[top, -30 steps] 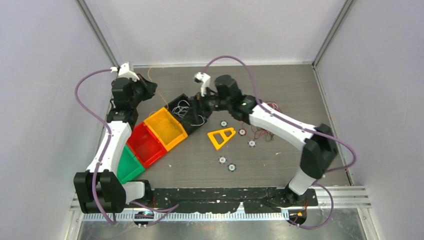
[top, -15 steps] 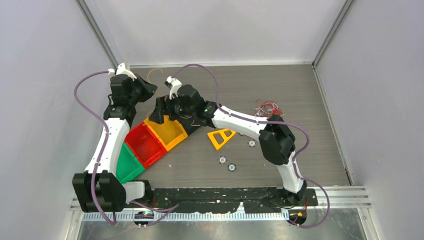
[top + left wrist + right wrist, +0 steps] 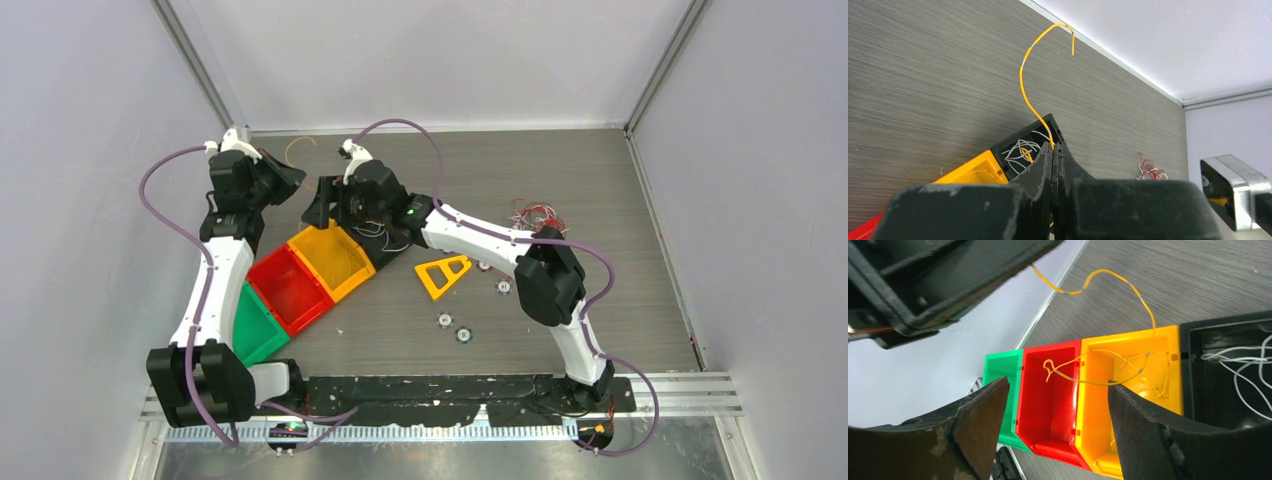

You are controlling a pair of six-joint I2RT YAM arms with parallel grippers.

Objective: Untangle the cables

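Observation:
My left gripper [image 3: 290,181] is shut on a yellow-orange wire [image 3: 1024,85] that curls up from its tips [image 3: 1054,148] near the table's back left. The same wire [image 3: 1144,305] hangs in loops in the right wrist view, its lower end running to my right fingertip [image 3: 1115,390]; I cannot tell if they touch. My right gripper [image 3: 322,205] is open and empty [image 3: 1058,386], above the coloured bins just right of the left gripper. White wires [image 3: 1013,152] lie in the black bin [image 3: 1228,335]. A small red and white tangle [image 3: 535,215] lies on the table at the right.
A row of bins runs diagonally: black [image 3: 380,240], yellow [image 3: 335,260], red [image 3: 292,290], green [image 3: 255,328]. An orange triangle frame [image 3: 442,273] and several small round discs [image 3: 454,327] lie mid-table. Walls close in the back and sides.
My right arm has swung left from over the black bin to over the yellow bin, close to the left gripper. My left gripper has shifted slightly back-left, still holding the wire.

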